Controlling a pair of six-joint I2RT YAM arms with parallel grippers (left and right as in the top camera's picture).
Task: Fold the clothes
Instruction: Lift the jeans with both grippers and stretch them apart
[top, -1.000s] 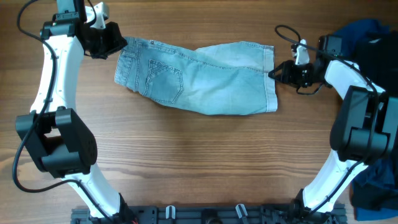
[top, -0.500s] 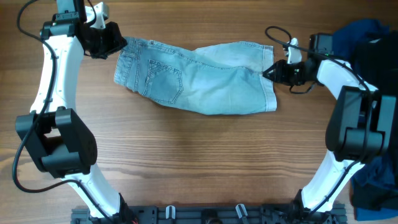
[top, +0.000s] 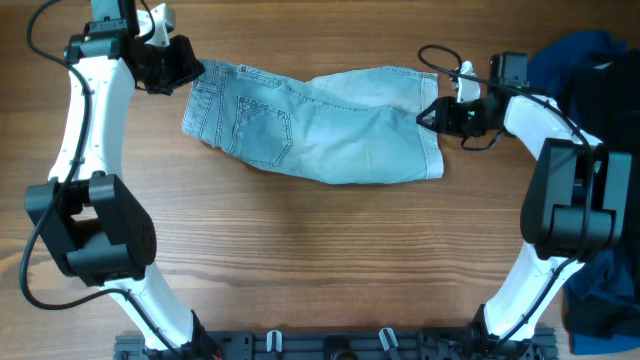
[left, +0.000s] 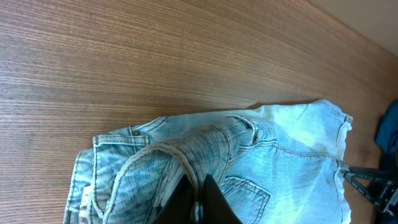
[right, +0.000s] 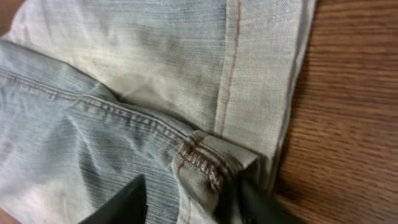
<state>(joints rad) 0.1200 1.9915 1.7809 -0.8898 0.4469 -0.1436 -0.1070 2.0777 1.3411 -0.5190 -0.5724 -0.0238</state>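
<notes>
The light blue faded jeans (top: 320, 125) lie folded across the far middle of the wooden table, waistband to the left and hemmed cuffs to the right. My left gripper (top: 190, 70) is shut on the waistband at the far left corner; the left wrist view shows its jaws (left: 199, 202) pinching a fold of denim (left: 249, 149) beside a stitched pocket. My right gripper (top: 428, 112) is at the cuff edge. In the right wrist view its fingers (right: 189, 199) are apart, straddling a raised fold of the cuff (right: 205, 165).
A dark blue garment (top: 580, 50) and a black garment (top: 615, 95) are heaped at the far right, behind the right arm. More dark blue cloth (top: 600, 300) lies at the right front. A black rail (top: 330, 345) runs along the front edge.
My right gripper has moved left, from just off the jeans onto the cuff edge. The left gripper and the jeans have stayed put.
</notes>
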